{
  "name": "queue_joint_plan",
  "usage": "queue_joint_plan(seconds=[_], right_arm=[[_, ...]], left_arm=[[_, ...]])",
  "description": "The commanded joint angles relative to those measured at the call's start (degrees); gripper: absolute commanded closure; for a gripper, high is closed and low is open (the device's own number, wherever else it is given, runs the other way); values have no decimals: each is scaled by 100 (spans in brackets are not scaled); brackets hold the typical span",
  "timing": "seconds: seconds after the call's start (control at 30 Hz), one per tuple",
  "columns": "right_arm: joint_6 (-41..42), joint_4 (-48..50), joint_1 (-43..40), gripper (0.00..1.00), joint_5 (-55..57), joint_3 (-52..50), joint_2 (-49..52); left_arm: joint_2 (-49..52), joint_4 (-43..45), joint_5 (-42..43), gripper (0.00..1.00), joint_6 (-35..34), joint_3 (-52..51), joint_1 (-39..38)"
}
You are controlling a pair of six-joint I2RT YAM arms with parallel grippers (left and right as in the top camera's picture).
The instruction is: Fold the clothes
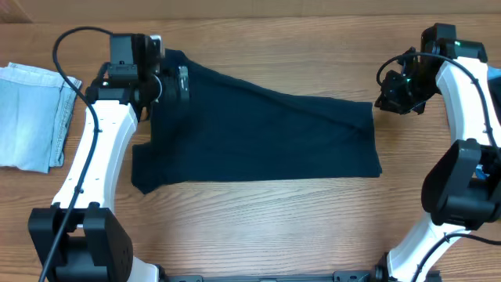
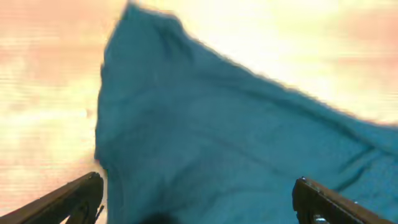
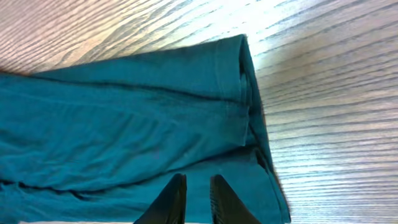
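Nearest the arm bases, a strip of bare table runs along the near edge, giving clear room to draw cloth toward the robot. Just beyond it lies the dark navy garment, spread flat across the middle of the table as a long band. Its near edge is fairly straight, and its far edge slants up toward the far-left corner. At its right end the right wrist view shows hemmed layers stacked on one another, so at least one lengthwise fold looks made. What seems left is squaring the slanted far-left corner and folding the band across its length. The right gripper hovers over that right end, released, fingers only narrowly parted and nothing between them. Bare wood lies open past the hem toward the right edge. By the left edge, well apart from the navy piece, the pale blue denim piece looks already folded. Farther back, the left gripper sits above the garment's far-left corner with its claw spread wide and empty, and the left arm crosses the left end. Beyond, the far edge has free wood.
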Motion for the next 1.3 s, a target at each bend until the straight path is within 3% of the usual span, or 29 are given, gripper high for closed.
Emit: queue_joint_plan(seconds=[0.0,0.13,0.3,0.43,0.7,1.03,1.27], right_arm=[[7,31,17,82,59,107,-122],[24,37,17,82,55,109,-122],[24,59,24,82,9,107,-122],[24,59,31,82,-31,107,-122],[20,101,186,82,-26,107,-122],[20,214,210,82,-24,81,-116],[22,269,210,84,-24,81,-116]], left_arm=[[15,627,37,0,90,122,-70],[208,1335,46,0,105,122,-46],[1163,1812,977,0,103,177,319],[1711,2485,1113,0,-76,186,588],[2592,4083,1432,0,-1370,188,1185],[3252,4297,1720,5,-1788,188,1217],[3257,4271,1845,15,-1838,188,1237]])
